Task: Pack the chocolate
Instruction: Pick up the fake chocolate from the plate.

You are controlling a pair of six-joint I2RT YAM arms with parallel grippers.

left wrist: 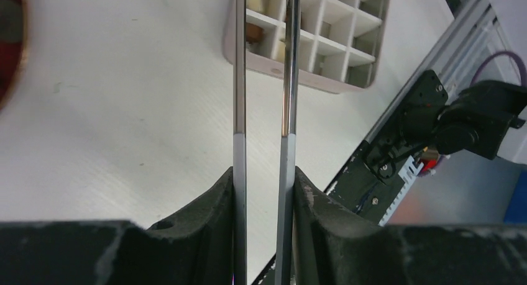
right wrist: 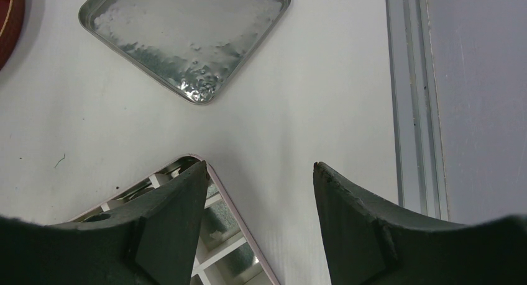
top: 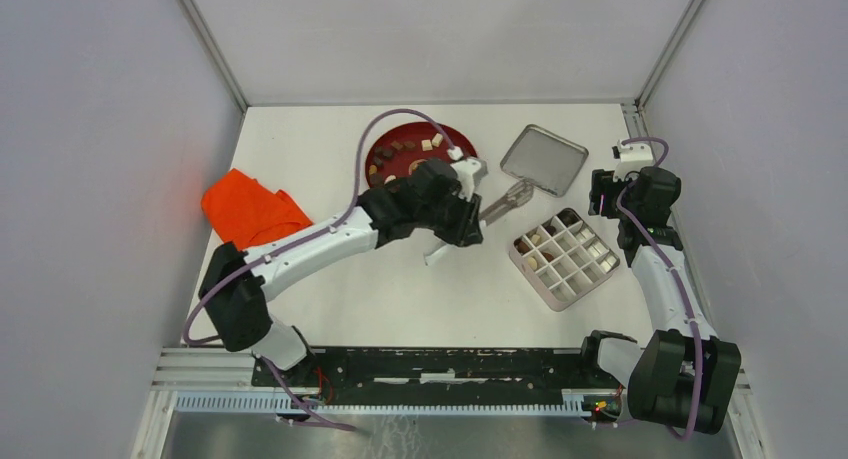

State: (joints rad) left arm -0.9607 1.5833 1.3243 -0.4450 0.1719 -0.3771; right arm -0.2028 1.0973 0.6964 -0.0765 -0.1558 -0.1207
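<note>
Metal tweezers (left wrist: 289, 80) in the left end effector (left wrist: 264, 174), divided box (left wrist: 323, 81) beyond.

One plate (top: 395, 131), one tray (top: 543, 159), one box (top: 585, 269), one cloth (top: 250, 209) and one pair of tweezers (top: 507, 199) are sitting here. About ten chocolate bits (top: 410, 144) are lying on the plate.

Seen from overhead, the plate (top: 395, 134) sits upper centre with chocolate pieces (top: 410, 145) on it, and the cloth (top: 250, 209) lies to its left. The tray (top: 543, 159) is upper right. Below it is the divided box (top: 537, 279), with a few more in its upper-left cells. The tweezers (top: 507, 199) sit between plate and box.
</note>
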